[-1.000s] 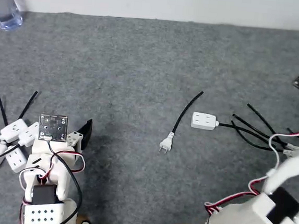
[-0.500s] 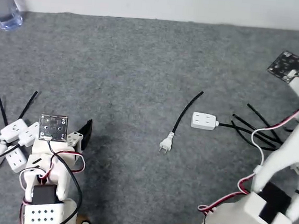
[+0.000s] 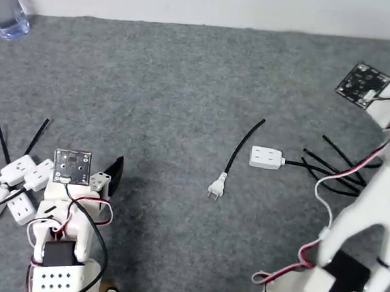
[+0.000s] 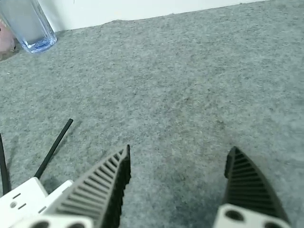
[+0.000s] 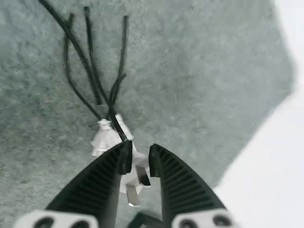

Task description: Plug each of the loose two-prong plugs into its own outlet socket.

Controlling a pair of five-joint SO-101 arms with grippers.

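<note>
Closest to the base, the left gripper [image 4: 180,151] hovers low over the grey carpet [image 3: 173,82] with its two black fingers [image 4: 111,183] spread wide apart and nothing between them. Just beside it, on the arm's outer side, lies a cluster of white outlet blocks [image 3: 15,185], touching one another, with thin black cords running out from them. On the other side, the right gripper [image 5: 138,149] has its fingers drawn almost together, empty above a white plug [image 5: 134,166] that lies on the carpet. A second plug [image 5: 105,135] lies just beside it on the carpet, and their black cords [image 5: 90,71] fan away from there. Farther out, near the middle of the carpet, a loose plug [image 3: 217,187] lies flat with its short black cord curving away from the arms. Just past it sits a single outlet block [image 3: 266,158], apart from the plug. At the far left corner a clear glass [image 3: 5,6] stands against the white wall [image 3: 228,5].
</note>
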